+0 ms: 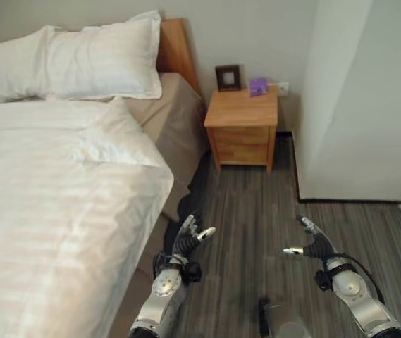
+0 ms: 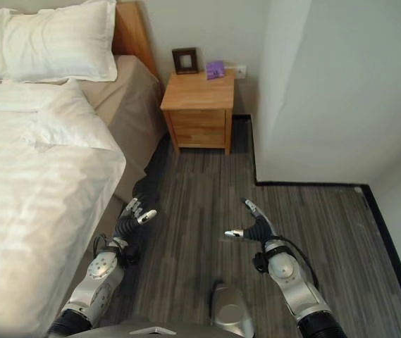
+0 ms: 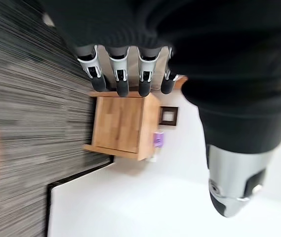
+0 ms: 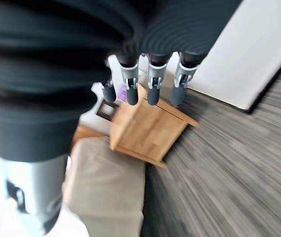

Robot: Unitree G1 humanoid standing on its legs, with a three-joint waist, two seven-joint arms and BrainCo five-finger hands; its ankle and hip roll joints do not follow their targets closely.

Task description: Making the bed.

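Observation:
The bed fills the left of the eye views, under a white striped duvet [image 1: 52, 204] whose top corner is folded back. Beyond the fold, beige sheet [image 1: 165, 113] lies bare on the mattress. A white pillow [image 1: 80, 60] leans against the wooden headboard [image 1: 177, 49]. My left hand [image 1: 187, 238] hangs over the floor just off the bed's right side, fingers relaxed and holding nothing. To its right, my right hand [image 1: 314, 244] hovers over the floor, also open and empty. Neither hand touches the bedding.
A wooden nightstand [image 1: 242, 127] stands by the headboard against the far wall, with a small dark picture frame [image 1: 227, 77] and a purple object [image 1: 258, 86] on it. A white wall corner [image 1: 341, 105] juts out on the right. Grey striped floor [image 1: 256, 204] runs between bed and wall.

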